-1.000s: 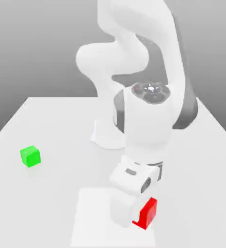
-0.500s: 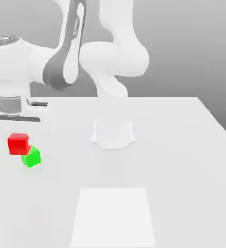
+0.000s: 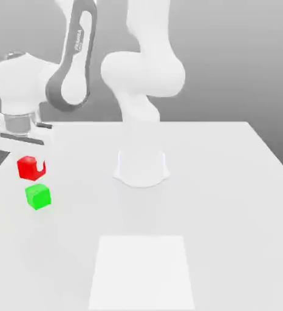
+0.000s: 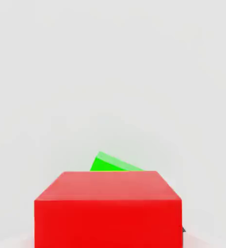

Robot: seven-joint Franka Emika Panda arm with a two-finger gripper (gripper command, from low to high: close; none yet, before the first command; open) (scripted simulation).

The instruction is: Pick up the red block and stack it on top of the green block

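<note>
1. Toward the exterior view's left, the claw point(image 3: 32, 165) is pointing down and closing on the red block, gripping it in the air.
2. Between its fingers, the red block point(image 3: 28, 169) is hanging clear of the tabletop point(image 3: 217, 200), with part of one finger covering its side near the exterior view's right.
3. In the hand view, the red block is showing a paler face and a brighter one, and it is hiding much of the green block.
4. Lower in the exterior view, the green block point(image 3: 38, 196) is sitting on the tabletop, apart from the red block and turned at an angle to it.
5. Behind the claw, the white arm point(image 3: 141, 73) is bending across from its base point(image 3: 141, 169), which is standing near the middle of the exterior view.
6. Nearer the camera, a pale square patch point(image 3: 141, 272) is lying bare on the tabletop.
</note>
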